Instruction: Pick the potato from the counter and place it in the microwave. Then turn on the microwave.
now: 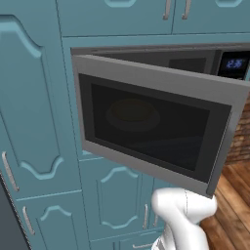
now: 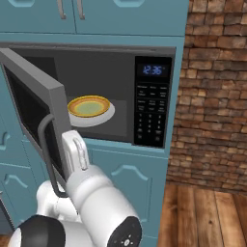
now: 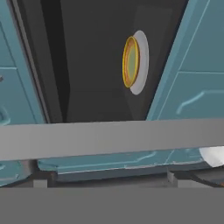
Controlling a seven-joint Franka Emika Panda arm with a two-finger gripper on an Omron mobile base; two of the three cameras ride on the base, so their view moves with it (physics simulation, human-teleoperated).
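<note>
The microwave [image 2: 153, 49] stands with its door [image 1: 156, 122] swung wide open to the left. Inside, a yellow-rimmed dish [image 2: 89, 107] rests on the white turntable. The dish [image 3: 130, 62] also appears in the hand view, rolled on its side. The potato is out of view. My gripper [image 3: 105, 179] is open, its two dark fingertips [image 3: 41, 181] far apart with nothing between them. It sits beside the door's grey side edge [image 3: 109, 140], looking into the cavity. My white arm [image 1: 183, 207] reaches up beneath the door, close to the curved handle [image 2: 46, 144].
The black keypad [image 2: 152, 116] and blue display [image 2: 153, 70] are on the microwave's right side. Teal cabinet doors [image 1: 29, 122] surround it above, below and left. A brick wall [image 2: 212, 96] and wooden floor [image 2: 207, 217] lie to the right.
</note>
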